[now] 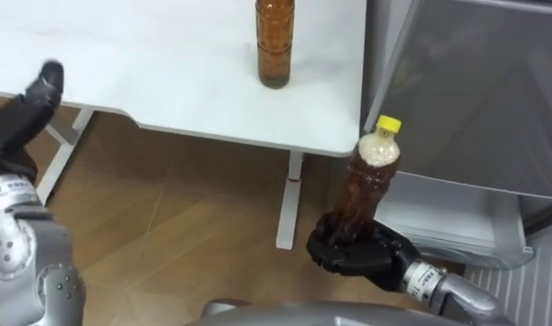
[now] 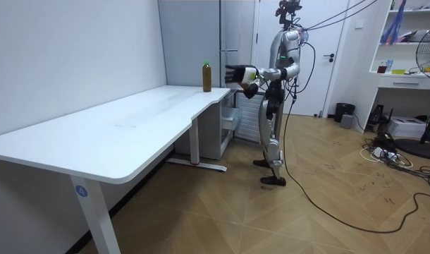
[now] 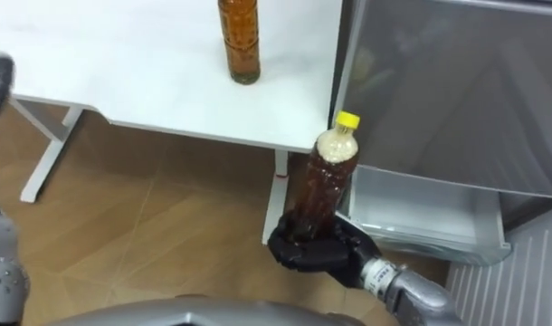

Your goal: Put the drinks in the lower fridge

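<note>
Near fridge (image 1: 471, 100), right hand (image 1: 352, 253) around bottle (image 1: 367, 186)

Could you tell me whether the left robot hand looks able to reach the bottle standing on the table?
Probably yes: the left robot hand is open, holds nothing and hovers at the table edge, with only bare tabletop between it and the bottle.

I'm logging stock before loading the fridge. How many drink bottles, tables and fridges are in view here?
Drink bottles: 2, the yellow-capped bottle held in the right robot hand and the amber bottle standing on the table
White table: 1
Fridge: 1
Total: 4
</note>
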